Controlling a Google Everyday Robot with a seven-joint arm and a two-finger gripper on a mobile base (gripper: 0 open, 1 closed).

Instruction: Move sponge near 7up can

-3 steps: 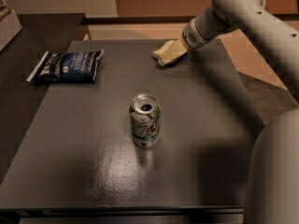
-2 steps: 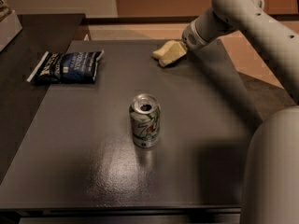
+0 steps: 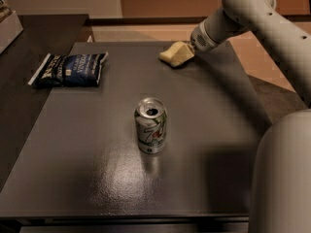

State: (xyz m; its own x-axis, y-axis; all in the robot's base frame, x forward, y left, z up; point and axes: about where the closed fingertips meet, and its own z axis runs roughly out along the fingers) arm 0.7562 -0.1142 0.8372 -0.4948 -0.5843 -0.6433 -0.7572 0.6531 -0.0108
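The sponge [image 3: 174, 55], a pale yellow foam block, lies at the far right part of the dark table [image 3: 97, 178]. My gripper [image 3: 188, 49] reaches in from the upper right and is at the sponge's right end, touching or right against it. The 7up can [image 3: 151, 125], silver-white with green and red markings and an open top, stands upright near the table's middle. The can is well in front of the sponge and a little to its left.
A dark blue chip bag [image 3: 70, 69] lies flat at the far left of the table. My arm [image 3: 272, 28] spans the upper right, and my pale body [image 3: 284, 178] fills the lower right corner. A darker counter [image 3: 19, 81] adjoins on the left.
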